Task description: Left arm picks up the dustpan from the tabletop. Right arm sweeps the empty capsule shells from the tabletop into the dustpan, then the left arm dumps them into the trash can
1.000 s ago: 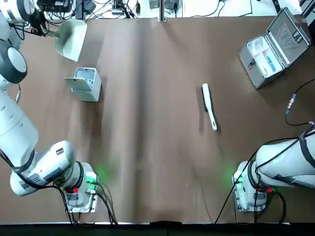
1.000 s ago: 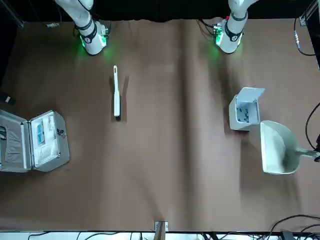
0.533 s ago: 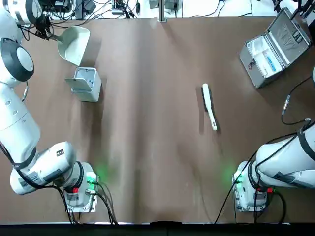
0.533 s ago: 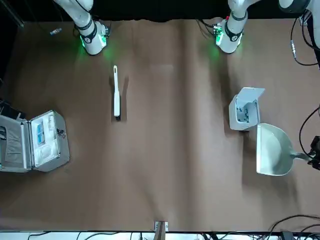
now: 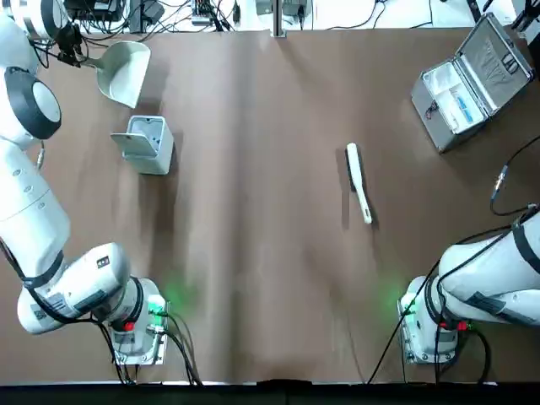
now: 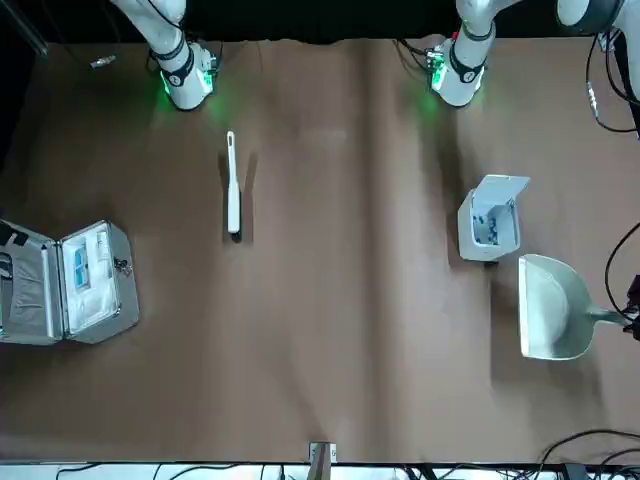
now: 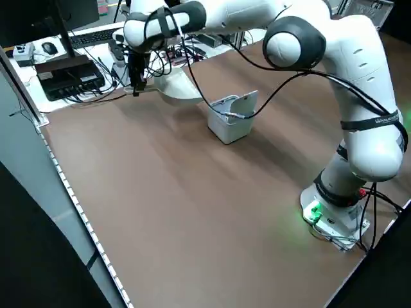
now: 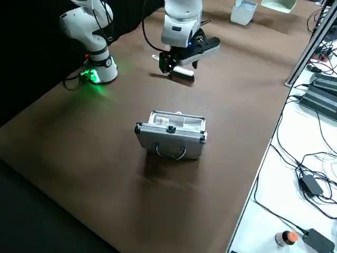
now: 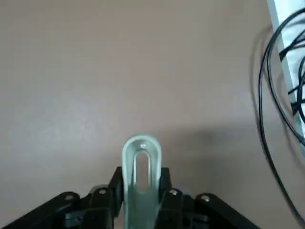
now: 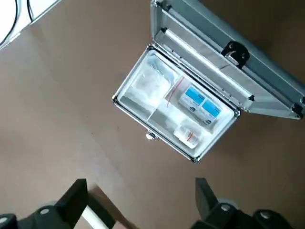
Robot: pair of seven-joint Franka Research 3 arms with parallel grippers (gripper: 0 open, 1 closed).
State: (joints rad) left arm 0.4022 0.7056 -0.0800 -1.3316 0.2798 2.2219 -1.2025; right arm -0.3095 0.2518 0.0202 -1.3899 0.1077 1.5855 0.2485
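Nearest the bases, in the top view, the slim white stick-like brush [image 5: 359,182] lies flat on the matte brown tabletop [image 5: 253,253] at about 2 o'clock from centre. Over by the silver case the right gripper [image 8: 182,56] is seen with its fingers spread apart and nothing between them. The boxy pale grey-white trash can [image 5: 145,144], lid raised, stands at 10 o'clock. Just beyond it, the cream-white plastic dustpan [image 5: 123,72] is held by its thin handle, clamped between the closed fingers of the left gripper [image 9: 141,200]. Compared with half a second ago, the pan has been drawn slightly away from the can. The open silver metal case [image 5: 471,78] sits at 2 o'clock. What lies inside the can is too small to make out.
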